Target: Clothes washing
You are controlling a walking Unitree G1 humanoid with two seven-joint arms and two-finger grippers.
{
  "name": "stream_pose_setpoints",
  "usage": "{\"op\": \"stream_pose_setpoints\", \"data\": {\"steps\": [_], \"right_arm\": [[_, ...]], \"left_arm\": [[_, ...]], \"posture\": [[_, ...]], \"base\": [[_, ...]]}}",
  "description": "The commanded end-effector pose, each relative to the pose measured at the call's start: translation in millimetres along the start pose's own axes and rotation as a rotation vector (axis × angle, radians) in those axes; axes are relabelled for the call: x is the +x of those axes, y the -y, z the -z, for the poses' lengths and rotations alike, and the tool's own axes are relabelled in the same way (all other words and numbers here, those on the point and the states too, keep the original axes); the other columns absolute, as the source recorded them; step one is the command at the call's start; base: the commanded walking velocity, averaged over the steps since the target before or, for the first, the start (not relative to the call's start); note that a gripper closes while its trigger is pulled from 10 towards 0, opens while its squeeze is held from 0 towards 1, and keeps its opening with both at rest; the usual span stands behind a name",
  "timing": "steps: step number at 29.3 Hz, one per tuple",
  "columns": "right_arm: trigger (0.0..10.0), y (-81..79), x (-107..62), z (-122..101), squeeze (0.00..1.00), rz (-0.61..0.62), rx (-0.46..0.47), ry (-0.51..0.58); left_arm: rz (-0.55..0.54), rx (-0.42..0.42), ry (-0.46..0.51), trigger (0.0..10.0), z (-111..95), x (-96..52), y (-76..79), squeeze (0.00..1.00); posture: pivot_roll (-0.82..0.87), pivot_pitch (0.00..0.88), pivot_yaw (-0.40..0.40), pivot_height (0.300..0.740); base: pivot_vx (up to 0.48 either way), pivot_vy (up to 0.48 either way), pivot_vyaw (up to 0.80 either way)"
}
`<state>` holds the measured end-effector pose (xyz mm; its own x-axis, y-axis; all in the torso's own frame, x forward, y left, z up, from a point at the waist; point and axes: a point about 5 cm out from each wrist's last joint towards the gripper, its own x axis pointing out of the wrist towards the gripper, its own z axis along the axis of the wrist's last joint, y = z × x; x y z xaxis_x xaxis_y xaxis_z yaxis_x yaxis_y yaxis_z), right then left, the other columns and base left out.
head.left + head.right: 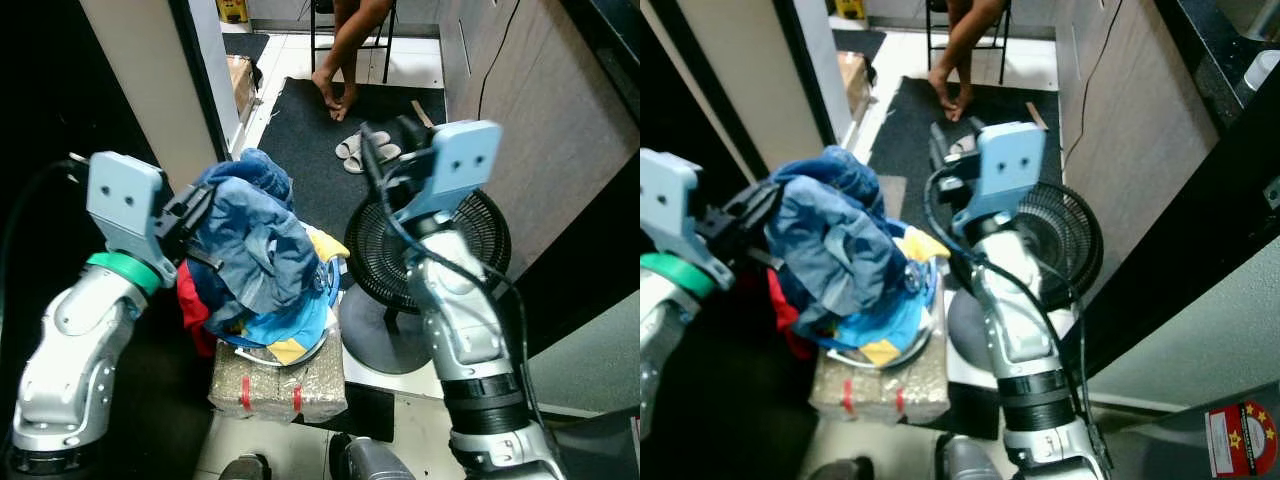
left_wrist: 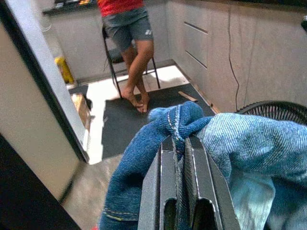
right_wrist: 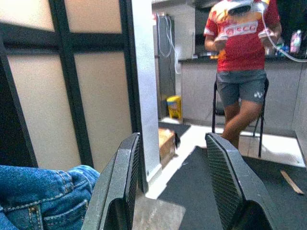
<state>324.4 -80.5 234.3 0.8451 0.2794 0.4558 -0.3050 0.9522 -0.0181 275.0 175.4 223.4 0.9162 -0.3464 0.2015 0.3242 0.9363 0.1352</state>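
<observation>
My left pincer (image 2: 184,158) was clamped on the blue denim jeans (image 1: 250,235), lifted above the heap of clothes (image 1: 275,325) in the basket. My right pincer (image 3: 175,187) hung parted above the black fan (image 1: 395,250).

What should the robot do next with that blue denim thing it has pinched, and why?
Probably lift it a little higher. The left gripper is shut on the blue denim garment, which drapes over the heap of coloured clothes in the basket, so raising it should free it. The right gripper hangs open beside it.
</observation>
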Motion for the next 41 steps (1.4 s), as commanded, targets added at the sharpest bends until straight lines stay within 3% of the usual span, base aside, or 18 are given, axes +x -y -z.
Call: {"op": "stream_pose_setpoints", "data": {"steps": [1, 5, 13, 20, 26, 30, 33, 35, 39, 41], "right_arm": [[10.0, 0.4, -5.0, 10, 0.0, 0.003, -0.004, -0.044], [10.0, 7.0, -13.3, 22, 0.0, 0.01, -0.041, -0.099], [10.0, 13.3, -10.8, 23, 0.0, 0.014, -0.056, -0.104], [10.0, 10.2, 1.6, 23, 0.0, -0.028, -0.061, -0.099], [10.0, 15.4, -8.7, 25, 0.0, -0.005, -0.071, -0.097], [10.0, 16.8, -9.9, 30, 0.0, 0.008, -0.072, -0.118], [10.0, 19.4, -16.3, 41, 0.0, -0.001, -0.091, -0.159], [10.0, 21.7, -18.9, 43, 0.0, 0.011, -0.086, -0.177], [10.0, 21.7, -19.5, 43, 0.0, 0.016, -0.075, -0.185], [10.0, 17.6, -8.0, 35, 0.0, -0.027, -0.067, -0.159]], "left_arm": [[-0.04, -0.015, -0.001, 10.0, 6, -0.5, -1.0, 0.0], [-0.095, -0.049, -0.032, 10.0, 25, 8.5, -1.9, 0.0], [-0.124, -0.038, -0.019, 10.0, 27, 12.7, -2.4, 0.0], [-0.228, 0.013, -0.046, 10.0, 37, -7.4, -17.5, 0.0], [-0.197, 0.005, -0.042, 10.0, 42, -5.6, -5.2, 0.0], [-0.202, 0.004, -0.063, 10.0, 47, -9.3, -6.2, 0.0], [-0.258, 0.017, -0.157, 10.0, 73, -28.9, -13.4, 0.0], [-0.291, -0.008, -0.19, 10.0, 81, -34.5, -15.2, 0.0], [-0.307, -0.03, -0.198, 10.0, 82, -36.5, -15.8, 0.0], [-0.301, -0.005, -0.149, 10.0, 66, -29.2, -15.4, 0.0]], "posture": [[0.05, 0.053, 0.055, 0.74], [0.03, 0.048, 0.046, 0.74], [0.06, 0.036, -0.003, 0.74], [0.1, 0.064, -0.037, 0.74], [0.09, 0.041, -0.028, 0.74], [0.08, 0.046, -0.04, 0.74], [0.07, 0.078, -0.037, 0.74], [0.08, 0.086, -0.047, 0.74], [0.08, 0.086, -0.047, 0.74], [0.13, 0.124, -0.068, 0.74]], "base": [[0.0, 0.0, 0.0], [0.0, 0.0, 0.0], [0.0, 0.0, 0.0], [0.0, 0.0, 0.0], [0.0, 0.0, 0.0], [0.0, 0.0, 0.0], [0.0, 0.0, 0.0], [0.0, 0.0, 0.0], [0.0, 0.0, 0.0], [0.0, 0.0, 0.0]]}}
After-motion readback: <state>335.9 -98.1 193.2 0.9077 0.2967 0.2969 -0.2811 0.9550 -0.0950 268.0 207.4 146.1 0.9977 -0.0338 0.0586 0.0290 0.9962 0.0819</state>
